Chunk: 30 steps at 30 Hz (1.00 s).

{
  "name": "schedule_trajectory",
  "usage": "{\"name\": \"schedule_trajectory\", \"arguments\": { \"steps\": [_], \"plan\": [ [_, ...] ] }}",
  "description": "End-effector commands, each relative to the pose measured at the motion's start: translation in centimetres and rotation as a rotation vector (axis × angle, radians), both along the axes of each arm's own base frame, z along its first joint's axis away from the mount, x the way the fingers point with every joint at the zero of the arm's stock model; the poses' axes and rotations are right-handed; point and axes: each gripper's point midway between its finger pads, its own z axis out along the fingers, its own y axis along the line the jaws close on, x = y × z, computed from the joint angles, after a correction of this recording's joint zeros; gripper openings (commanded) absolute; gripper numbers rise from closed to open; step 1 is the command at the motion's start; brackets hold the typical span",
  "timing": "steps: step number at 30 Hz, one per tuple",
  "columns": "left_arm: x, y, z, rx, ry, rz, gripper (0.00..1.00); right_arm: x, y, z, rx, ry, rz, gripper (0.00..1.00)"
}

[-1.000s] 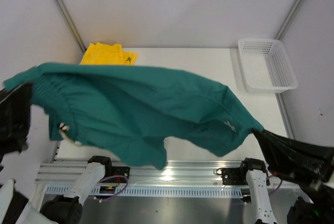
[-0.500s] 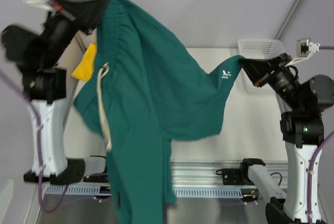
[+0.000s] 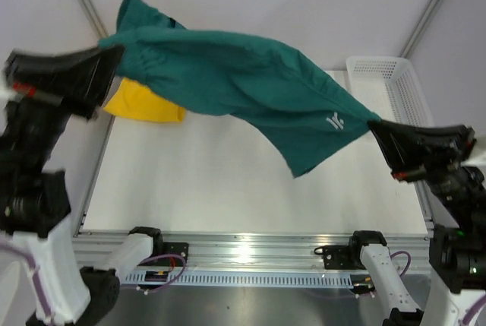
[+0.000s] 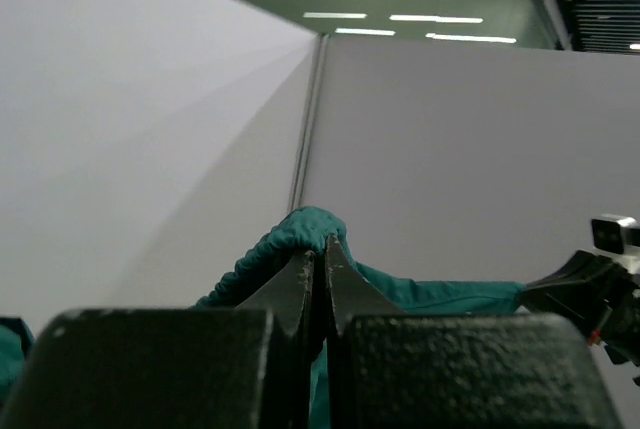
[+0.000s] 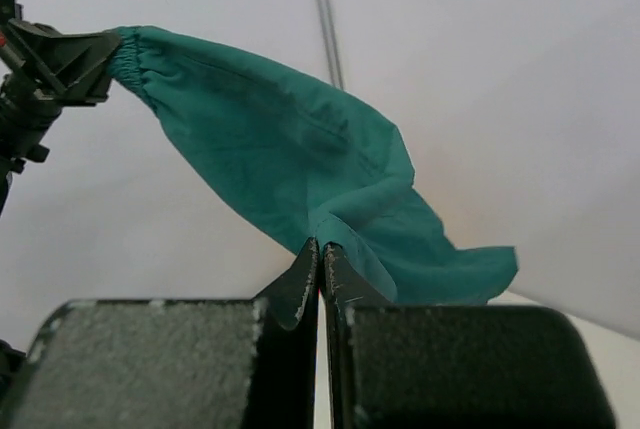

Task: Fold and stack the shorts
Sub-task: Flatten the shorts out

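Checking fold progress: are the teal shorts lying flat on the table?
No, the teal shorts hang stretched in the air between the left gripper and the right gripper, above the table.

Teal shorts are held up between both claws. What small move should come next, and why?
Probably lower both claws together to lay the teal shorts flat on the table: the left claw and right claw each pinch an end, and the fabric hangs stretched above it.
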Motion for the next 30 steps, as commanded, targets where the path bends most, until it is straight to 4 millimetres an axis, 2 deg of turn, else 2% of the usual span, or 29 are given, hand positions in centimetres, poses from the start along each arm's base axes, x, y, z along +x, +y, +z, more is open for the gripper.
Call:
{"name": "schedule_trajectory", "arguments": {
  "steps": [1, 2, 3, 5, 6, 7, 8, 9, 10, 11, 12, 14, 15, 16, 17, 19, 20, 21, 23, 24, 26, 27, 28, 29, 30],
  "plan": [
    [-6.3, 0.4, 1.0, 0.003, -0.155, 0.004, 0.0, -3.3, 0.6, -0.2, -0.005, -0.04, 0.049, 0.0],
    [-8.3, 0.6, 0.8, 0.006, -0.18, 0.014, 0.0, -4.1, 0.7, -0.3, -0.006, -0.052, 0.056, 0.0],
    [-9.1, 0.7, 0.7, 0.007, -0.189, 0.019, 0.0, -6.1, 0.8, -0.1, -0.008, -0.083, 0.066, 0.0],
    [-10.6, 1.0, 0.4, 0.011, -0.197, 0.039, 0.0, -7.7, 0.9, -0.2, -0.006, -0.099, 0.07, 0.0],
    [-12.5, 1.2, 0.8, 0.008, -0.231, 0.045, 0.0, -9.1, 0.9, -0.1, -0.005, -0.122, 0.073, 0.0],
    [-13.3, 1.3, 0.9, 0.007, -0.243, 0.047, 0.0, -10.2, 1.1, 0.3, -0.006, -0.137, 0.085, 0.0],
    [-13.7, 1.5, 0.9, 0.007, -0.24, 0.056, 0.0, -10.8, 1.2, 0.3, -0.008, -0.136, 0.092, 0.0],
    [-15.4, 1.6, 1.6, 0.003, -0.278, 0.061, 0.0, -11.3, 1.3, 0.4, -0.01, -0.139, 0.098, 0.0],
    [-15.6, 1.7, 1.8, 0.003, -0.28, 0.065, 0.0, -12.1, 1.5, 0.7, -0.017, -0.144, 0.108, 0.0],
    [-15.3, 1.9, 1.8, -0.002, -0.269, 0.076, 0.0, -12.2, 1.5, 0.8, -0.019, -0.144, 0.102, 0.0],
    [-15.9, 2.0, 2.4, -0.007, -0.286, 0.081, 0.0, -12.2, 1.4, 0.9, -0.02, -0.142, 0.094, 0.0],
    [-13.9, 2.0, 2.8, -0.012, -0.245, 0.092, 0.0, -10.9, 1.1, 0.9, -0.021, -0.106, 0.064, 0.0],
    [-11.4, 1.9, 2.6, -0.011, -0.199, 0.088, 0.0, -9.1, 0.9, 0.5, -0.014, -0.047, 0.052, 0.0],
    [-9.9, 1.7, 2.3, -0.009, -0.175, 0.081, 0.0, -8.6, 0.7, 0.2, -0.013, -0.031, 0.038, 0.0],
    [-8.5, 1.4, 1.9, -0.008, -0.149, 0.067, 0.0, -6.2, 0.5, -0.8, -0.014, 0.028, 0.033, 0.0],
    [-5.4, 1.0, 1.0, -0.005, -0.113, 0.05, 0.0, -3.2, 0.1, -2.2, 0.004, 0.1, 0.009, 0.0],
    [-2.7, 0.8, -0.6, 0.0, -0.057, 0.047, 0.0, -0.6, -0.1, -4.4, 0.012, 0.177, -0.002, 0.0],
    [-1.6, 0.7, -1.2, -0.002, -0.043, 0.048, 0.0, 0.5, -0.1, -5.3, 0.025, 0.211, 0.003, 0.0],
    [3.6, 0.5, -5.0, 0.003, 0.051, 0.059, 0.0, 2.8, -0.2, -7.4, 0.035, 0.27, -0.011, 0.0],
    [6.1, 0.4, -7.4, 0.009, 0.107, 0.063, 0.0, 4.6, -0.2, -9.8, 0.041, 0.341, -0.019, 0.0],
    [8.4, 0.3, -9.1, 0.017, 0.107, 0.067, 0.0, 6.4, -0.5, -12.1, 0.055, 0.399, -0.045, 0.0],
    [12.0, 0.0, -14.1, 0.03, 0.22, 0.065, 0.0, 6.9, -0.7, -13.2, 0.062, 0.423, -0.056, 0.0],
    [12.8, -0.1, -14.6, 0.026, 0.202, 0.062, 0.0, 8.2, -0.9, -15.8, 0.071, 0.487, -0.077, 0.0],
    [14.1, -0.1, -16.2, 0.025, 0.226, 0.07, 0.0, 8.7, -1.0, -17.2, 0.078, 0.516, -0.087, 0.0],
    [16.9, -0.2, -21.7, 0.035, 0.335, 0.075, 0.0, 9.1, -1.4, -18.5, 0.087, 0.536, -0.115, 0.0]
  ]
}}
